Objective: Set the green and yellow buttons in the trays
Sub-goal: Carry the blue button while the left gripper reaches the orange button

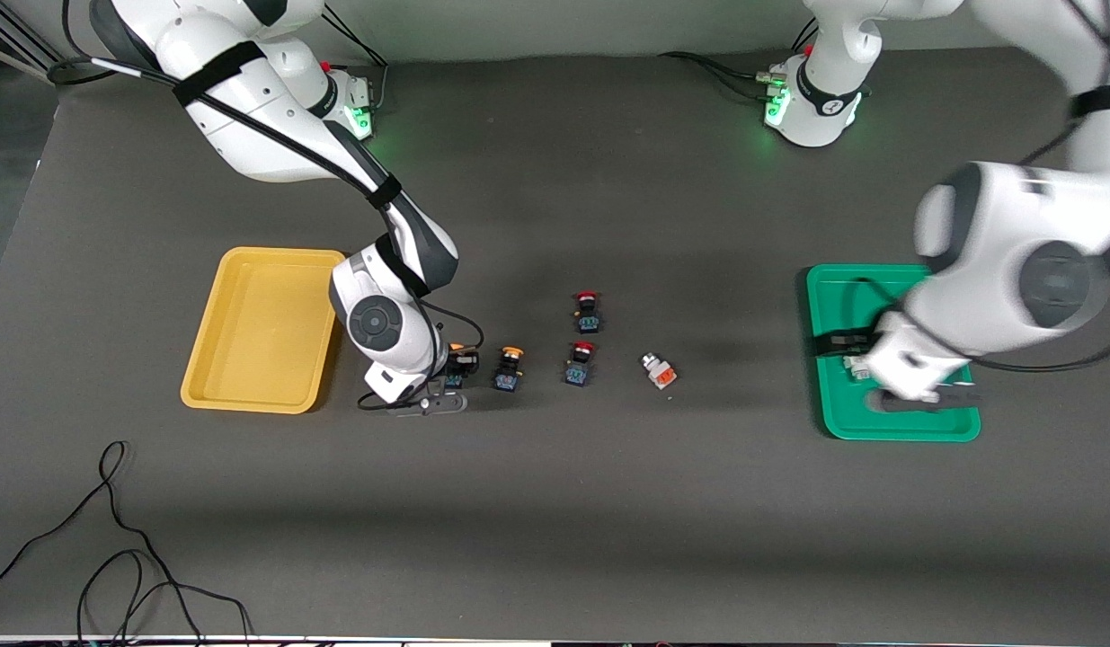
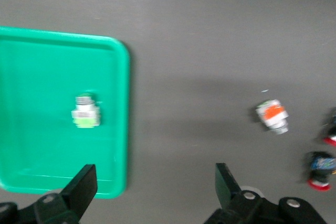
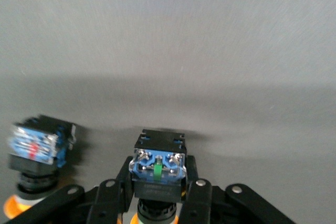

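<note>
The right gripper (image 3: 157, 195) is squeezed shut on a yellow button (image 3: 157, 169) on the counter (image 1: 555, 503), just beside the yellow tray (image 1: 258, 328). The button looks small, hard and light, best pinched by its boxy sides. The left gripper (image 2: 155, 184) hangs wide open over the green tray (image 2: 47, 145).

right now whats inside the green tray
One whitish green-marked block lies on the green tray. In the front view the left arm covers much of the tray, so that part of its floor is hidden.
</note>
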Controlling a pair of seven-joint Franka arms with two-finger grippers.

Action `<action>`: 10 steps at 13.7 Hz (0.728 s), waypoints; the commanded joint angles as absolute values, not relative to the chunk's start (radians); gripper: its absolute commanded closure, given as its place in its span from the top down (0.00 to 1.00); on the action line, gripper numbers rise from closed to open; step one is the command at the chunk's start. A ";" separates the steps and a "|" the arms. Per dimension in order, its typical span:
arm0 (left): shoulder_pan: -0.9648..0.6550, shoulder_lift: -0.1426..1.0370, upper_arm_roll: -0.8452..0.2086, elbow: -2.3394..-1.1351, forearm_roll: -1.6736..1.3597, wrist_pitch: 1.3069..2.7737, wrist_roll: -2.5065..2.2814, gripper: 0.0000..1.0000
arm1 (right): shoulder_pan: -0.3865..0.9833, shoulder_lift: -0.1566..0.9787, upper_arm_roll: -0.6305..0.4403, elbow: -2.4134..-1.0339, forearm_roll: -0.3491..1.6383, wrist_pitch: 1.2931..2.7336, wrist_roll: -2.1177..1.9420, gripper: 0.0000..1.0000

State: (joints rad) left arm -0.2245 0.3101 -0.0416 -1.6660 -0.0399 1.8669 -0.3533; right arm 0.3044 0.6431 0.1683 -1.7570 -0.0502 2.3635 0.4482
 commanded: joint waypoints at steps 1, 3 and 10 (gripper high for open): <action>-0.325 0.357 -0.025 -1.652 -0.043 1.940 -0.529 1.00 | 0.259 0.514 0.166 -1.759 -0.071 2.231 0.463 0.00; -0.382 0.379 -0.025 -1.649 -0.051 2.000 -0.709 1.00 | 0.230 0.422 0.164 -1.770 -0.071 2.128 0.404 0.00; -0.489 0.488 -0.023 -1.654 -0.052 2.127 -0.956 1.00 | 0.076 0.250 0.110 -1.822 -0.069 1.957 0.140 0.00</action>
